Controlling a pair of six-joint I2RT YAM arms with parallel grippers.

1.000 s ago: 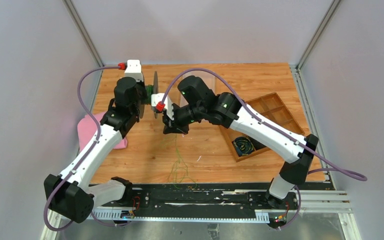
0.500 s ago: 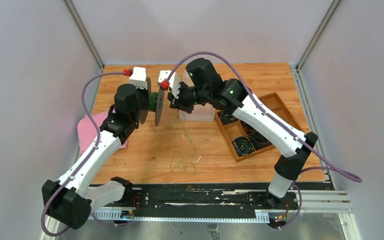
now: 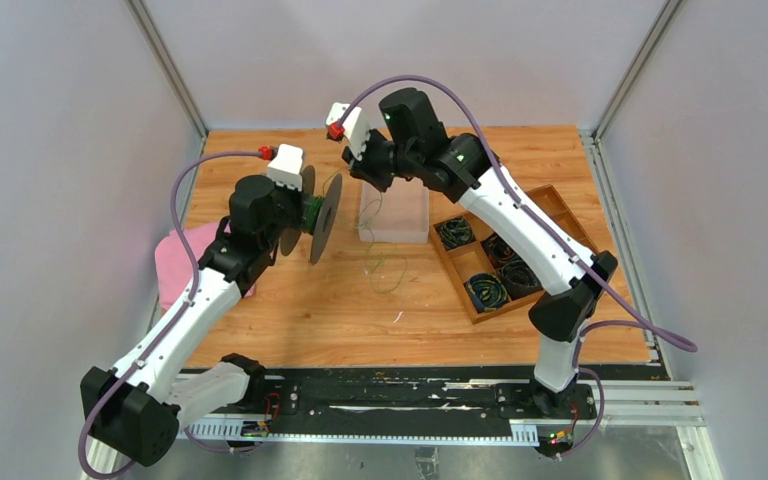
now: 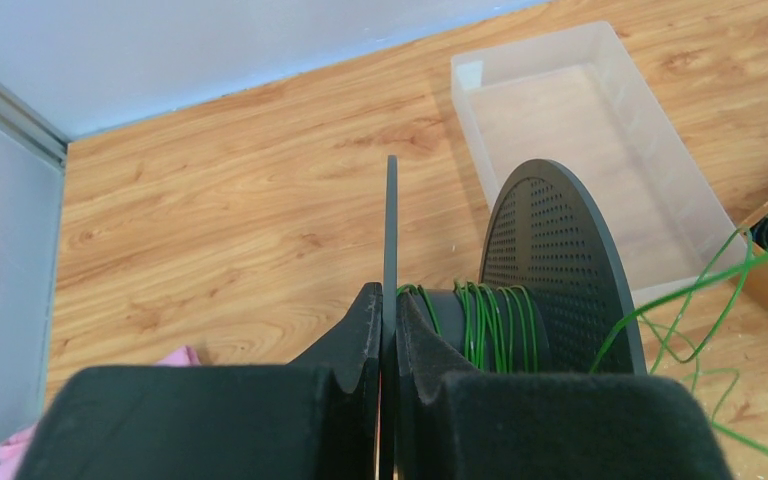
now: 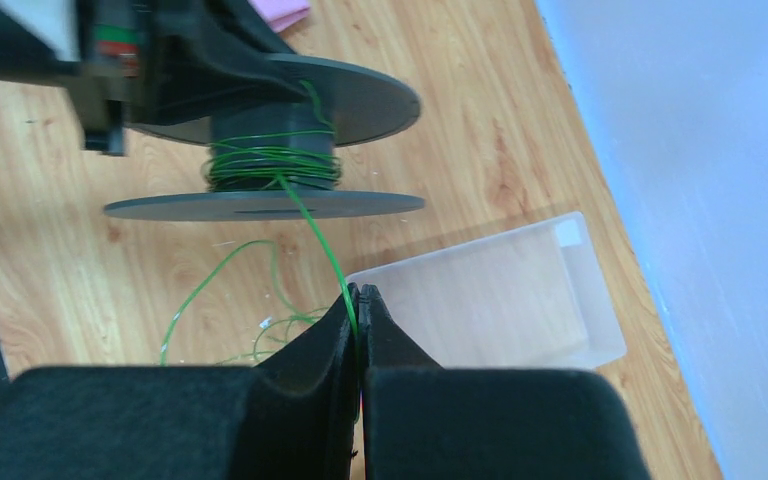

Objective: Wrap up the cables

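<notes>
L gripper (image 4: 388, 312) has its jaws pinched narrow on the near flange of a black spool (image 4: 560, 250), held off the table w/ its axis roughly level. The green cable (image 4: 480, 318) is partly wound on the hub betw. the two flanges. R gripper (image 5: 358, 297), jaws closed tight on that cable, holds a taut strand from the hub above the clear plastic bin (image 5: 490, 300); the slack hangs and loops on the wooden tabletop (image 3: 280, 300) just in front of the bin, near the wooden compartment tray (image 3: 552, 208), w/ a pink cloth (image 3: 172, 262) by the L arm.
</notes>
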